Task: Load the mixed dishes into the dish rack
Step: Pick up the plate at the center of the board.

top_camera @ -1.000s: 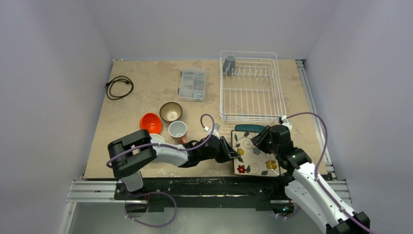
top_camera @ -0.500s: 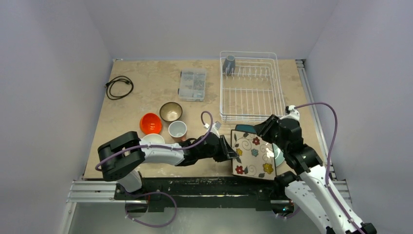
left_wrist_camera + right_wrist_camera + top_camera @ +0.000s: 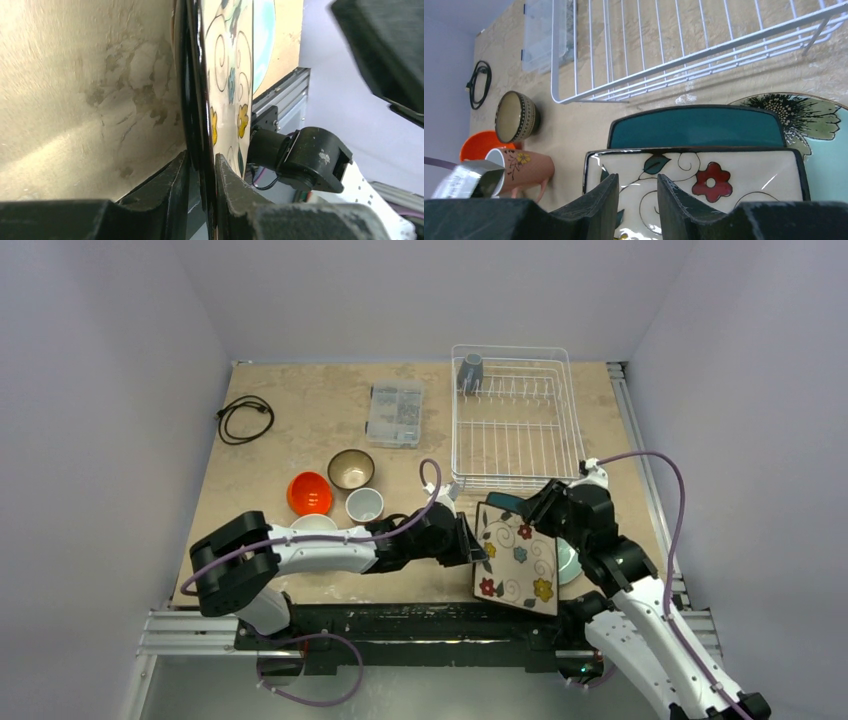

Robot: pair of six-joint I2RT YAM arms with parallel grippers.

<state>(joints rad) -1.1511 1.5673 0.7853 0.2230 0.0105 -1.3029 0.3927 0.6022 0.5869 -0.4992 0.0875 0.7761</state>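
Left gripper [image 3: 201, 165] – jaws clamped on the left edge of the square cream floral plate [image 3: 517, 558], which stands tilted with that edge raised off the table [image 3: 290, 430]. Right gripper [image 3: 638, 185] – jaws a little apart with nothing between them, poised over the floral plate's far edge. Square dark teal plate [image 3: 696, 127] lies flat, just beyond the floral plate and partly under it. Round pale green plate [image 3: 824, 145] lies to the right, also partly covered. Dish rack [image 3: 516, 445] sits at the far right of the table, just beyond the teal plate, with the grey-blue mug [image 3: 470, 370] in its far left corner. Orange bowl [image 3: 310, 492], brown bowl [image 3: 351, 469] and salmon-pink mug [image 3: 365, 505] cluster left of the plates. White bowl [image 3: 315, 523] shows partly behind the left arm. Clear compartment box [image 3: 395, 413] and black cable [image 3: 245, 418] lie farther back.
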